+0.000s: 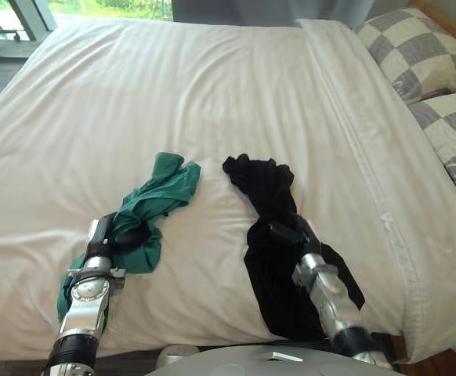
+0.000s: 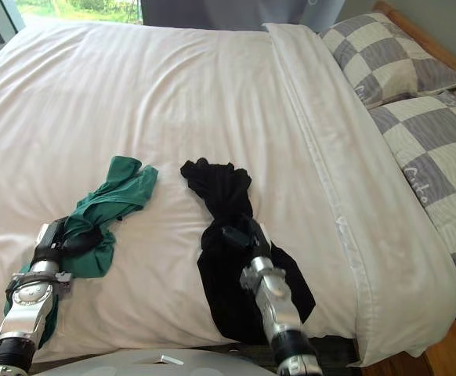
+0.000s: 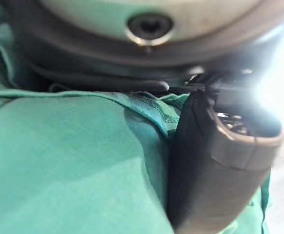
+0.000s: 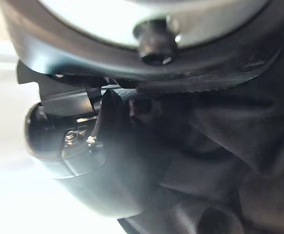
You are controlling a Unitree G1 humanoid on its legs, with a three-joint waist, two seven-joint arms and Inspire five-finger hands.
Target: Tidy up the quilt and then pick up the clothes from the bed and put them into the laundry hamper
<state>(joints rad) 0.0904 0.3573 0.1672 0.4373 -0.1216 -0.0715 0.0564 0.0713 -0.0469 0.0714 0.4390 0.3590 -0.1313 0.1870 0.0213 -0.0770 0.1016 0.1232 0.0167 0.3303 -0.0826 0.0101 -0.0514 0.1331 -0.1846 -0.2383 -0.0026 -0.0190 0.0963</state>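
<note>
Spread smooth over the bed (image 1: pixel 439 345), a white quilt (image 1: pixel 134 102), with checked pillows (image 1: pixel 424 55) at the right end. On the quilt near the front edge, side by side but apart, a green garment (image 1: pixel 169 188) and a black garment (image 1: pixel 263 180). Down on the green garment, the left hand (image 1: pixel 126 239), fingers (image 1: pixel 140 235) curled round a bunched fold, thumb (image 3: pixel 215 185) pressed into the cloth. On the black garment's narrow middle, the right hand (image 1: pixel 287 233), thumb (image 4: pixel 83 165) against the folds. Fingers there lost against dark cloth: clenched or released, cannot tell.
</note>
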